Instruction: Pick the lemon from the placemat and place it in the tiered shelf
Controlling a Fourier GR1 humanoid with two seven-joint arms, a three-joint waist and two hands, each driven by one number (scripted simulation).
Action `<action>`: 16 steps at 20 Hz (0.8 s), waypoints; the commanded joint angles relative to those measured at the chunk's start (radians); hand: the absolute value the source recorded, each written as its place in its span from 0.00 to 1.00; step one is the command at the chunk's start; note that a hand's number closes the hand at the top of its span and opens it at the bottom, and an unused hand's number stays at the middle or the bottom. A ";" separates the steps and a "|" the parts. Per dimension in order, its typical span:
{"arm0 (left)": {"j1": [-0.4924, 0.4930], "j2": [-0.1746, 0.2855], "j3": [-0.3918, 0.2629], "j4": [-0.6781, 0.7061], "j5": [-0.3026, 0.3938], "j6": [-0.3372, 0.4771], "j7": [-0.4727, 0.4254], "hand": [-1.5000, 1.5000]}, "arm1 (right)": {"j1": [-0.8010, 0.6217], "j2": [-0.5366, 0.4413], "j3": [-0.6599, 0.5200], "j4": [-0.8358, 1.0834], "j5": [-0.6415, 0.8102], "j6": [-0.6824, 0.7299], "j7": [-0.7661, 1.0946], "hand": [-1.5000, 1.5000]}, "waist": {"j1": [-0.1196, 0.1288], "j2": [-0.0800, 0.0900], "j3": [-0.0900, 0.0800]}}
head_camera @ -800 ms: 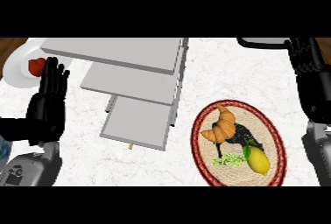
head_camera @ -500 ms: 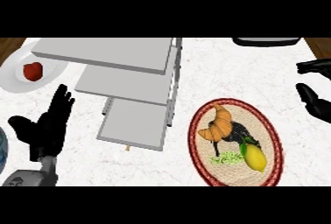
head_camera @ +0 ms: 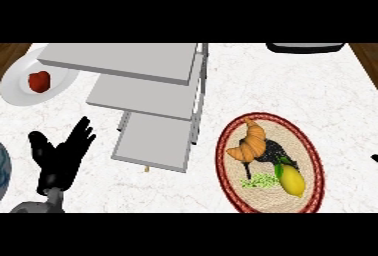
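Single head camera is looking steeply down onto the table (head_camera: 295, 85), framing the tiered shelf (head_camera: 144, 95) and placemat (head_camera: 299, 142) from nearby.

Bare counter (head_camera: 214, 112) between tiered shelf (head_camera: 144, 97) and placemat (head_camera: 307, 145); croissant (head_camera: 251, 145) and dark item (head_camera: 277, 152), perhaps leaves, beside lemon (head_camera: 292, 181).

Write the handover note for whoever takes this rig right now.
Left hand: open, empty, low at the view's left, beside the tiered shelf.
Right hand: only a sliver shows at the right edge; state unclear.
Lemon: on the placemat, at its lower right, below a croissant.
Done: nothing; lemon not yet grasped.
Left: grasp the lemon, carry it to the shelf, set it on a tier.
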 commanded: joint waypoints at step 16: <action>0.048 -0.017 0.014 0.037 -0.017 -0.057 0.002 0.50 | 0.199 -0.150 0.043 -0.635 -0.042 0.187 0.507 0.00 | 0.002 -0.008 -0.007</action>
